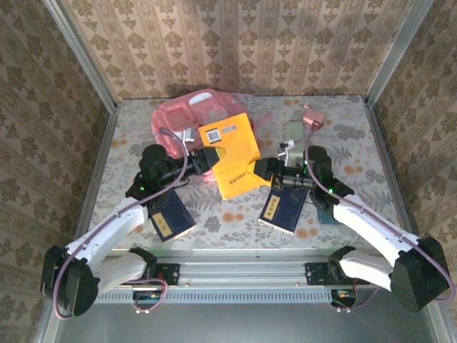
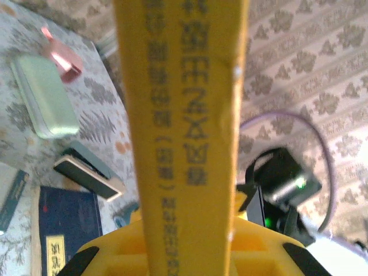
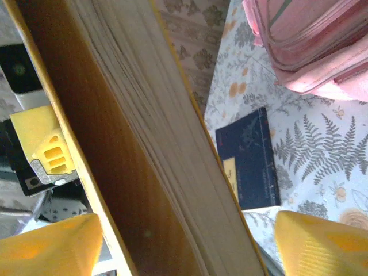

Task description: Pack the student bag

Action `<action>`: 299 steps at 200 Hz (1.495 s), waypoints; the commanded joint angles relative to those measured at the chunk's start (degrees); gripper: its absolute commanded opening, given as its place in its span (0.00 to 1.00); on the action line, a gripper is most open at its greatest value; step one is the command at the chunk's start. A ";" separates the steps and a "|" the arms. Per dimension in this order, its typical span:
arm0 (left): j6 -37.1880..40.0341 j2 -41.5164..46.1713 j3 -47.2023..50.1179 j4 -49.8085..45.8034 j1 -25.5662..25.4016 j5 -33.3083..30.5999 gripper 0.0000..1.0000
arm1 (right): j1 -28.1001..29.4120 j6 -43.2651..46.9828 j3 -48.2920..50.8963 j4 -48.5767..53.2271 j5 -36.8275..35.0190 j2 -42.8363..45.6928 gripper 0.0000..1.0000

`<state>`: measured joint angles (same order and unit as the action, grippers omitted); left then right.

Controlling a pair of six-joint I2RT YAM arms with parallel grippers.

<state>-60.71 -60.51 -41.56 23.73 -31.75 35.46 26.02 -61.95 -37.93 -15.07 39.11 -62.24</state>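
- Top external: student bag (image 1: 191, 111) at far middle of table (image 1: 357, 150), yellow book (image 1: 235, 153) overlapping its near edge.
- Left wrist: left gripper (image 2: 184, 253) clamped on book's spine.
- Right wrist: right gripper (image 3: 187, 244) spread wide astride the pages, not pinching.
- Probably soft, floppy, light; best taken at zip rim.

I see the student bag (image 1: 189, 107) pink, a yellow book (image 1: 235, 153) printed black, a navy book (image 1: 282, 209) (yellow label), a pale fern-patterned tablecloth (image 1: 357, 146) and beige damask wallpaper (image 1: 235, 43).
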 commanded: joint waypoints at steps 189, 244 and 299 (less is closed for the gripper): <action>-5.32 -1.06 -4.29 13.72 -3.49 -19.51 0.00 | 11.40 -18.10 0.93 -37.95 -31.95 -5.65 0.64; -5.15 -1.84 -2.16 13.65 -5.03 -21.82 0.00 | 11.51 -15.71 -1.75 -34.79 -32.46 -5.96 0.35; -4.16 -3.32 -2.33 11.79 -6.13 -22.00 0.00 | 11.27 -12.93 -3.05 -30.88 -32.61 -6.51 0.11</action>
<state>-66.48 -63.18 -43.79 33.76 -36.91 12.19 37.28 -76.73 -38.24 -46.28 7.86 -69.01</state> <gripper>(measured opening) 0.181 0.193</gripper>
